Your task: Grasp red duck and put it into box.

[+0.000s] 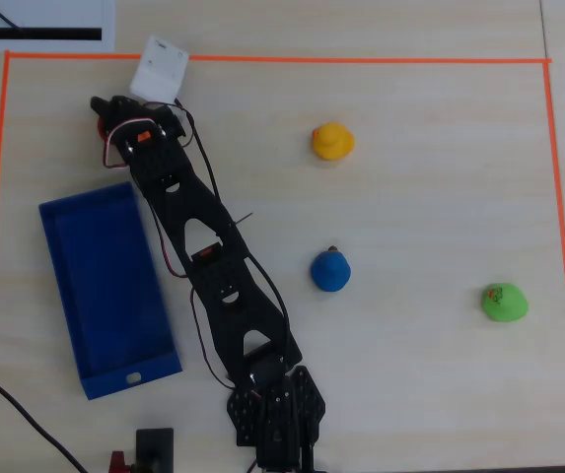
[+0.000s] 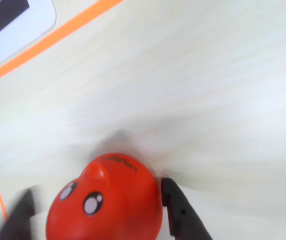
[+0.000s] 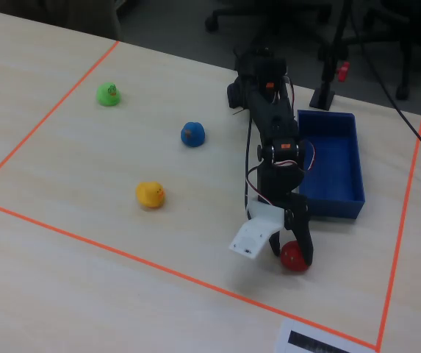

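- Red and glossy, the red duck (image 2: pixel 114 202) has a round head, white-dotted eyes and a small beak; it sits between the gripper (image 3: pixel 292 251) fingers, which close against its sides, near the table (image 3: pixel 85 243) corner with the white sheet (image 3: pixel 320 340).
- Blue box (image 1: pixel 105 286) lies just beside the arm.
- Yellow duck (image 1: pixel 331 141), blue duck (image 1: pixel 329 271) and green duck (image 1: pixel 504 302) stand well apart, nothing blocking.

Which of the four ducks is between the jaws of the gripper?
The red duck, near the orange tape corner. A dark jaw stands on each side of it. The yellow duck, blue duck and green duck sit apart.
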Controlling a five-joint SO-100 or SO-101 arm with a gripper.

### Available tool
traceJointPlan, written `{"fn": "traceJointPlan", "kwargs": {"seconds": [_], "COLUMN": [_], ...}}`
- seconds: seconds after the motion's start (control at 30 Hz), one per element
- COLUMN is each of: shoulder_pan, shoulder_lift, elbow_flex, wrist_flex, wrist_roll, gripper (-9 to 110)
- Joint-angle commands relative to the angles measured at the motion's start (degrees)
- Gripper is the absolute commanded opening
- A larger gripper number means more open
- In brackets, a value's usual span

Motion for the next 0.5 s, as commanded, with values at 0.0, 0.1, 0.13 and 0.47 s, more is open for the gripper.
{"fn": "traceJointPlan", "kwargs": {"seconds": [0.0, 0.1, 0.13, 0.47], "shoulder_pan": [0.2, 0.7, 1.0, 5.8], "shoulder_lift": [0.9, 0.8, 1.1, 27.0], "elbow_flex": [-3.6, -3.9, -4.2, -5.8], "wrist_flex": [-2.2, -1.8, -1.1, 21.8], "wrist_roll": [-1.1, -1.0, -0.5, 6.7], "gripper": [10, 0, 0, 0]}}
